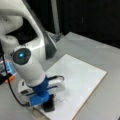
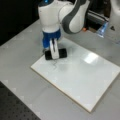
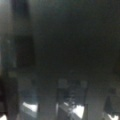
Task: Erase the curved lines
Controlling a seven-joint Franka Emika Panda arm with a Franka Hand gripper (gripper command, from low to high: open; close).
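The gripper (image 2: 53,51) is clamped on the black block eraser (image 2: 55,54), holding it just above the whiteboard (image 2: 82,75) near its corner at a front view's left, so the pad can come down to rub the surface. The curve lines (image 2: 54,64), a small wavy stroke, sit just beside the eraser, not yet wiped; in a front view they show at (image 1: 61,100). A cable (image 1: 11,91) loops off the arm. Nothing blocks the stroke. The wrist view is dark.
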